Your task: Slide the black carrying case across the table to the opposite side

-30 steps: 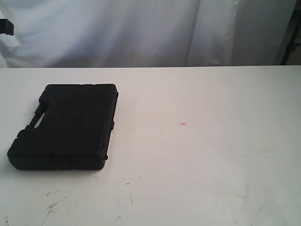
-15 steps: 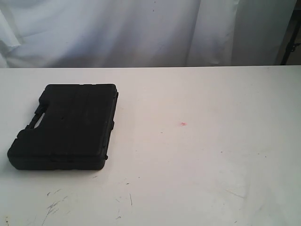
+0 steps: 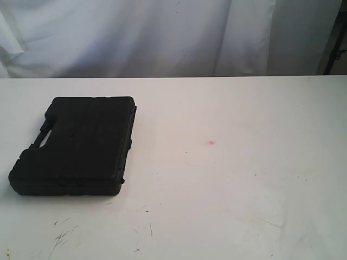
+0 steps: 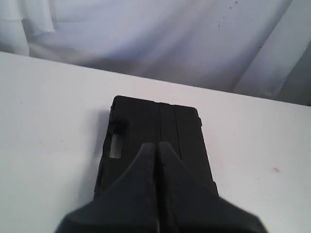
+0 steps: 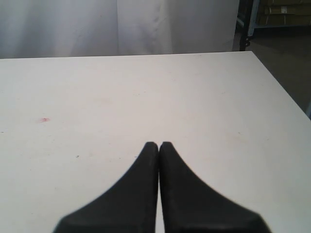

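The case [image 3: 73, 146] lies flat on the tabletop [image 3: 233, 179], toward the left side in the exterior view, with its handle cut-out [image 4: 117, 145] along its left edge. A red dot [image 3: 211, 143] sits well apart to its right. The left jaws are fully closed and empty, and the case is visible beyond their tips. The right jaws are fully closed and empty, over the tabletop.
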Tool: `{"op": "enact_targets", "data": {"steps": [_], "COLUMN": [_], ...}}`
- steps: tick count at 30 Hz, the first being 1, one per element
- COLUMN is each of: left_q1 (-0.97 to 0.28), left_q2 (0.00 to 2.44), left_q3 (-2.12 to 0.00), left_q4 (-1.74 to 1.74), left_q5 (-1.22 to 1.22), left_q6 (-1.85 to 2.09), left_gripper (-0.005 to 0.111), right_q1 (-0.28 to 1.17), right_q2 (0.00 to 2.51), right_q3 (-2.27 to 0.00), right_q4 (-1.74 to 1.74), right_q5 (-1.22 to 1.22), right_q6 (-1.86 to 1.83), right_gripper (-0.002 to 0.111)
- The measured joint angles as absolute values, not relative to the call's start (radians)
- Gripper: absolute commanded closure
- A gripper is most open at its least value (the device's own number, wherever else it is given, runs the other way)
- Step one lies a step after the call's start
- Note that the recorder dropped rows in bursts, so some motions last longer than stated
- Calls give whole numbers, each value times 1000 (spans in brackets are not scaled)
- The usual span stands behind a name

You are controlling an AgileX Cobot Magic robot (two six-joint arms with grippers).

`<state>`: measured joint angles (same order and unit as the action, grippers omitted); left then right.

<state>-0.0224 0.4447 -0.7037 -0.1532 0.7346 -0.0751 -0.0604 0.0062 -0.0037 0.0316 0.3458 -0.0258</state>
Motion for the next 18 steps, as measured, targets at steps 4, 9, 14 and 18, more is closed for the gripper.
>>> {"op": "enact_targets", "data": {"steps": [4,9,14,18], "left_q1": [-22,-22,-22,-22], "left_q2": [384,343,331,311], "left_q3": [-690,-626,-529,-415], "left_q4": [-93,-5,20,18], "left_q5": [736,668,502,349], "left_q6": [-72,-70,-70,-72], "left_gripper": [107,107,107,107], "right_q1": [-60,-60,-60,-60], "right_q2": [6,6,6,6], "right_q3": [-4,-4,-4,-4], "right_q4": [32,32,32,32], "right_q5": [346,346,346,346], "right_q6": [-26,-26,-26,-26], "right_gripper": [108,108,108,108]}}
